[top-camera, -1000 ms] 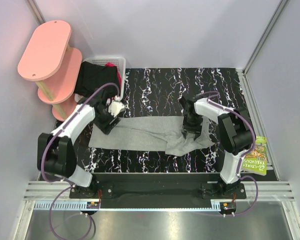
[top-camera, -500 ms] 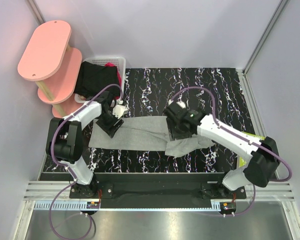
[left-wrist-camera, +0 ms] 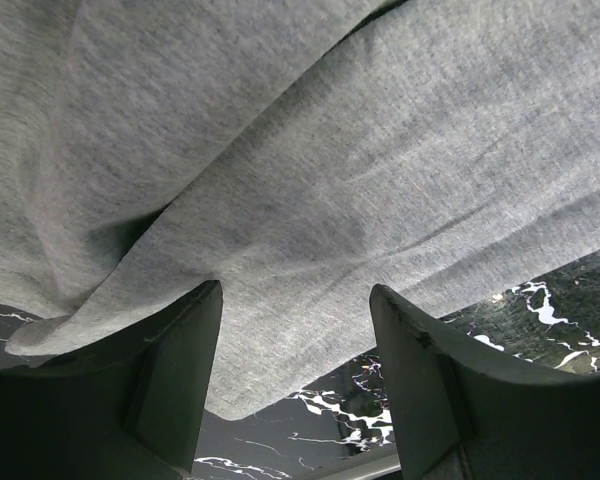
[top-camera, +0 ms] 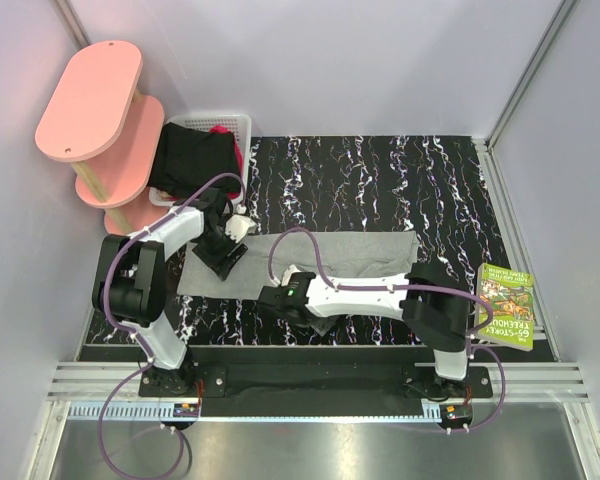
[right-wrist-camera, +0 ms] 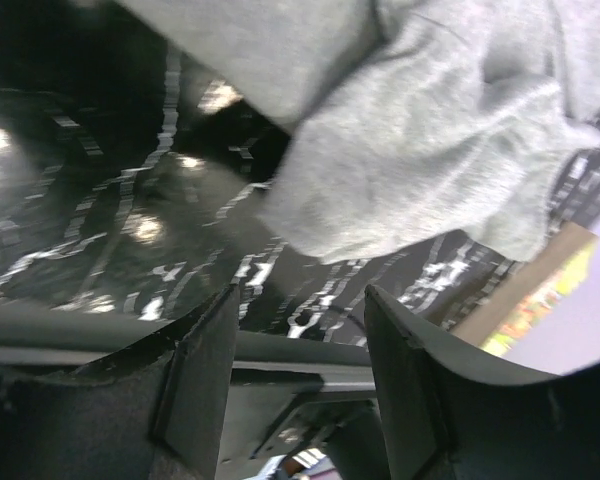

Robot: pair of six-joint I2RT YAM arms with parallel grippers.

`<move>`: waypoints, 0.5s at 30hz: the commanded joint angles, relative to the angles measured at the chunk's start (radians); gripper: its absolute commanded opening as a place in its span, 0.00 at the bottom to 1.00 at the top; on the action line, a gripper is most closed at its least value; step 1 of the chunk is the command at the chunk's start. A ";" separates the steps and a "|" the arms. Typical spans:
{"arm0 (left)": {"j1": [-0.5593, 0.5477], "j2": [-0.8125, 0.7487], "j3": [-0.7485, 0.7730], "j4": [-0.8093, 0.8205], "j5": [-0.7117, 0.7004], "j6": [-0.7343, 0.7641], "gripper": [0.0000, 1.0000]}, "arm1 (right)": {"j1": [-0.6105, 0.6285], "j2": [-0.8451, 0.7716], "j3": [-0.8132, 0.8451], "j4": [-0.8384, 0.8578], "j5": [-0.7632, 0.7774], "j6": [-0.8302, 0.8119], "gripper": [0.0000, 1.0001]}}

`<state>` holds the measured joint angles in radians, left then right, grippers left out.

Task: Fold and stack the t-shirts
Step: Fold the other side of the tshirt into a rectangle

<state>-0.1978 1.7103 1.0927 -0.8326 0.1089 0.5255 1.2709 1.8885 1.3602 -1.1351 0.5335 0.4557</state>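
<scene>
Left wrist shows grey shirt [left-wrist-camera: 310,190] beneath left end effector [left-wrist-camera: 295,315].

We see a light grey t-shirt [top-camera: 365,252] spread left to right on the black marbled table [top-camera: 360,180]. The left gripper [top-camera: 221,254] sits over its left end. The right gripper [top-camera: 281,298] reaches low along its near edge. A black garment [top-camera: 190,160] and magenta cloth [top-camera: 220,130] fill the white basket [top-camera: 236,124] beside a pink shelf [top-camera: 90,100]. A green book [top-camera: 507,305] lies at the far right.
</scene>
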 commanded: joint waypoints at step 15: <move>0.006 -0.089 -0.022 0.010 -0.020 0.016 0.66 | -0.007 0.041 0.008 -0.068 0.118 0.100 0.51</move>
<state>-0.1978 1.6741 1.0691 -0.8288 0.1013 0.5266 1.2667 1.9556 1.3796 -1.2007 0.6529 0.4973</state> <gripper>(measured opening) 0.657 0.499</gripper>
